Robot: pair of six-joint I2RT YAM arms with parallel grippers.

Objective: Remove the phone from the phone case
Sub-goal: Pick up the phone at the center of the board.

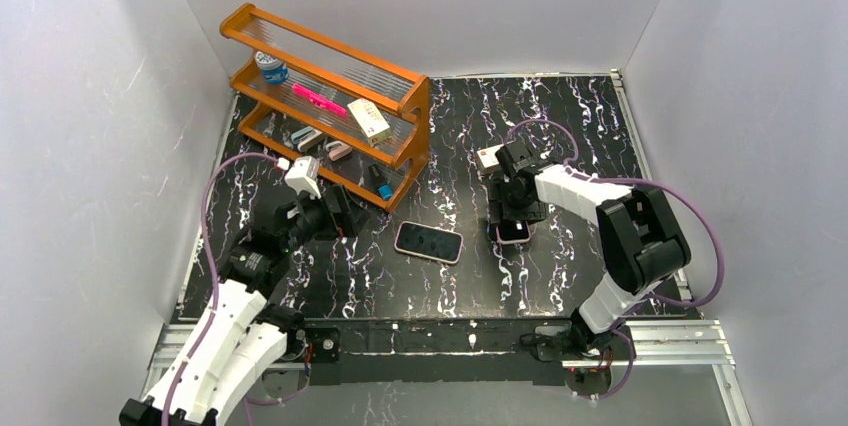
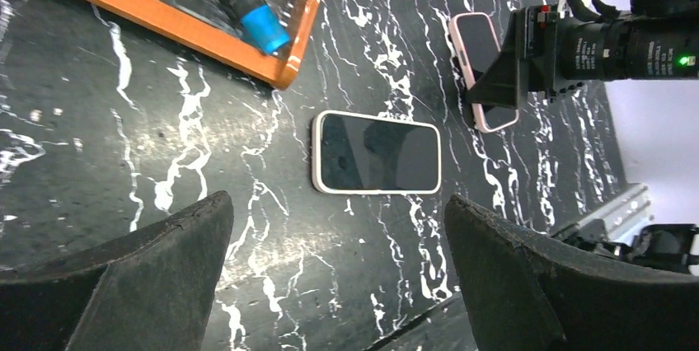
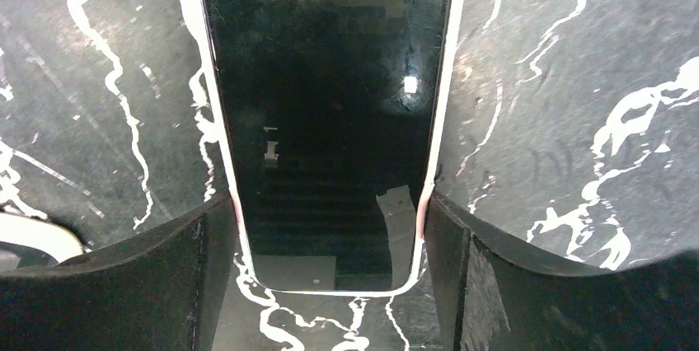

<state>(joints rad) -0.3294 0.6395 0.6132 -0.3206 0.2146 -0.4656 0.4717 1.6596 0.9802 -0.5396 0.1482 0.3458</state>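
**A:** Where's the phone (image 3: 326, 79)?

**B:** Flat on the desk (image 1: 560, 146), screen up, right of centre. Its case (image 3: 208, 71) is on; the pale rim runs all round the glass.

**A:** And the right claw (image 3: 328, 203)?

**B:** Down over one end of it, straddling the narrow way. Its fingers (image 3: 494, 285) sit against the two long edges, and from the wrist view they look clamped on the phone. How hard they press I can't tell.

**A:** Why across the width?

**B:** My guess is that it's the only span the jaws can take. Holding one end also leaves the rest of the phone free to work on.

**A:** Is the left claw (image 2: 338, 207) helping?

**B:** Not yet. It hangs above the desk near the rack (image 1: 421, 116), jaws wide apart and holding nothing. A second phone (image 2: 377, 152) lies crosswise on the desk in front of it, well apart from the first. Nothing touches that one.

**A:** So how far along is the job?

**B:** Barely begun, I'd say. This looks like the first grasp, with the phone fully seated.

**A:** What's the catch?

**B:** Pinching the case's sides may lock the phone in rather than free it. I think one claw should hold the case while the other pushes or peels a corner. A flat phone on a smooth desk could also skid away.
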